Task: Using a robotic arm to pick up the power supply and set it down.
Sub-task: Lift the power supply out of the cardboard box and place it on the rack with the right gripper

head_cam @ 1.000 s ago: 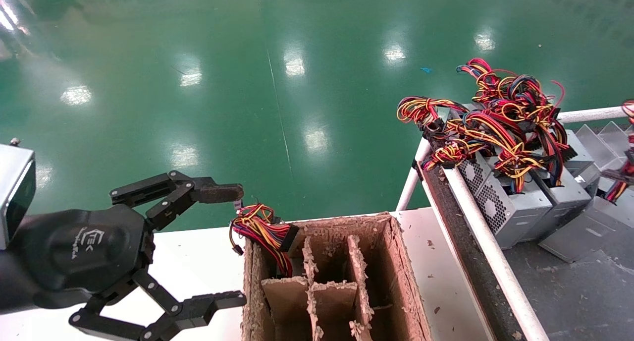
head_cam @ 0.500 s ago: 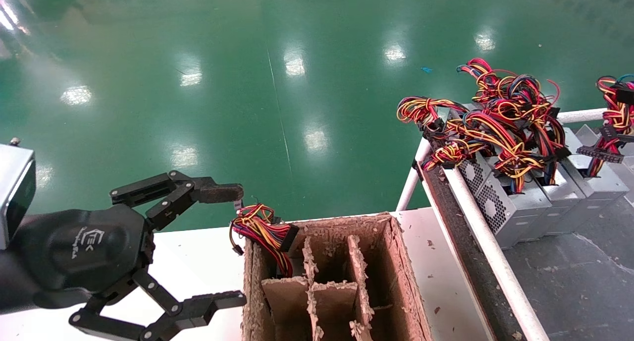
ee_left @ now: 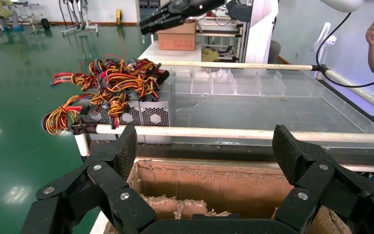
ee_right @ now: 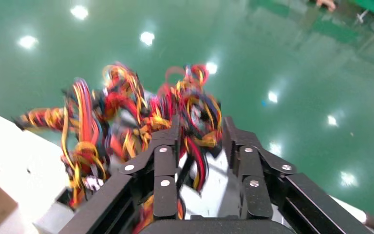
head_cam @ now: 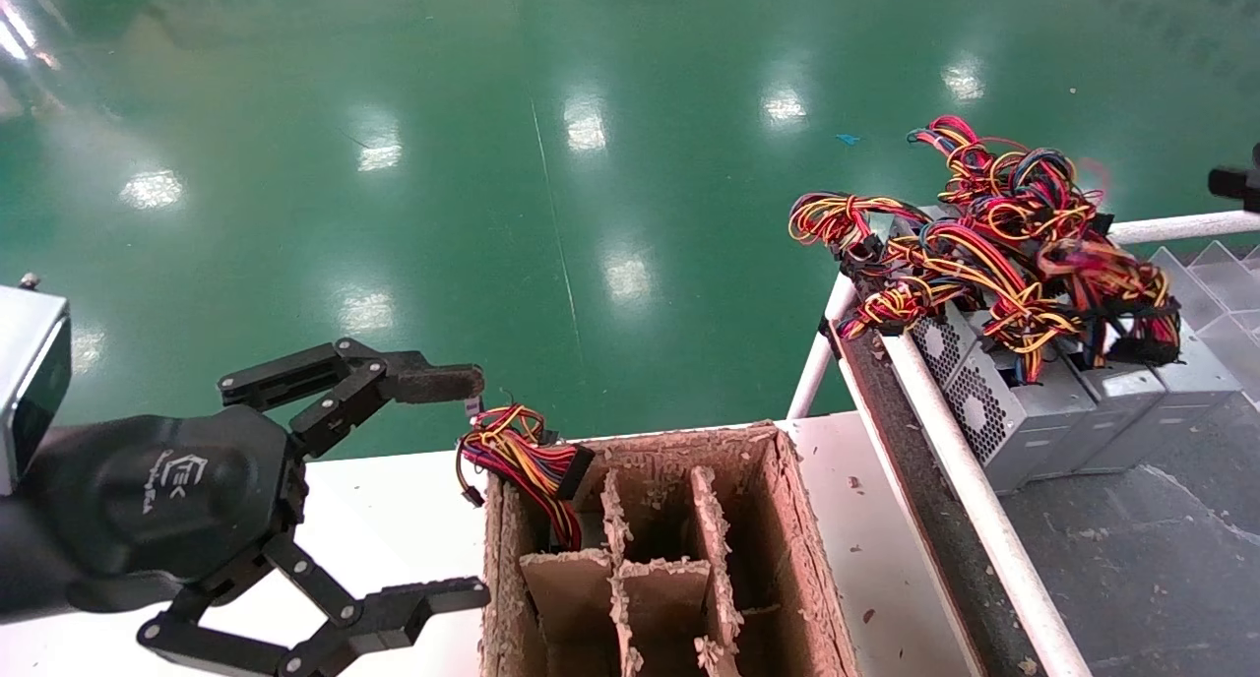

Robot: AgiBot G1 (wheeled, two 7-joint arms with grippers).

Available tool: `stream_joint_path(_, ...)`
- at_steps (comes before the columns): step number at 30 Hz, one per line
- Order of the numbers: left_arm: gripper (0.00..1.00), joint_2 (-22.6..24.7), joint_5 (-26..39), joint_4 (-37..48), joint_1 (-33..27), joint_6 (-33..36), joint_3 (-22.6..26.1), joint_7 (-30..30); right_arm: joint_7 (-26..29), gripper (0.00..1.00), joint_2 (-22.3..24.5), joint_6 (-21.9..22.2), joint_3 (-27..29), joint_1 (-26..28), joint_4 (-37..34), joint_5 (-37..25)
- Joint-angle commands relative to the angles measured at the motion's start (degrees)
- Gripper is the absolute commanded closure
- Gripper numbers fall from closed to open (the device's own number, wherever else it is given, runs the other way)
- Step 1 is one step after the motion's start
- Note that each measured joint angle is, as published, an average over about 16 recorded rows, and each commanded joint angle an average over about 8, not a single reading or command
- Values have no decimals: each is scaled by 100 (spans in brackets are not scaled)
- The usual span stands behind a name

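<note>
Three silver-grey power supplies stand in a row against the cart's white rail, under a tangle of red, yellow and black wires. The rightmost power supply carries its own wire bundle draped over its top. My right gripper shows only at the right edge, above and apart from that row. In the right wrist view it is open, with wires and a grey box top below the fingers. My left gripper hangs open beside the cardboard box, holding nothing.
A brown cardboard divider box sits on the white table; a wire bundle with a black connector hangs from its far-left slot. The cart has a dark mat and clear plastic dividers. Green floor lies beyond.
The rightmost power supply went from tilted to upright in the row. Its wire bundle, held up at the right edge, has dropped onto it, and the right gripper has drawn away. Left arm unmoved.
</note>
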Motion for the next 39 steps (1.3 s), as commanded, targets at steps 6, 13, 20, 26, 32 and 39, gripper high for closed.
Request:
stream_joint_path(6, 0, 0, -1, 2, 0, -1, 0, 1, -59, 0, -110, -212, 40, -28, 58, 208)
stream_joint_path(13, 0, 0, -1, 3, 0, -1, 1, 1, -168, 0, -287, -520, 79, -214, 226, 513)
stream_joint_path(20, 0, -1, -2, 3, -1, -1, 2, 2, -278, 0, -466, -832, 118, -403, 395, 821)
stream_joint_path(26, 0, -1, -2, 3, -1, -1, 3, 2, -372, 0, -617, -1096, 151, -562, 539, 1082)
stream_joint_path(32, 0, -1, -3, 3, -1, -1, 3, 3, -465, 0, -769, -1360, 185, -722, 682, 1344)
stream_joint_path(39, 0, -1, -3, 3, -1, -2, 4, 3, -575, 0, -948, -1672, 224, -910, 852, 1653)
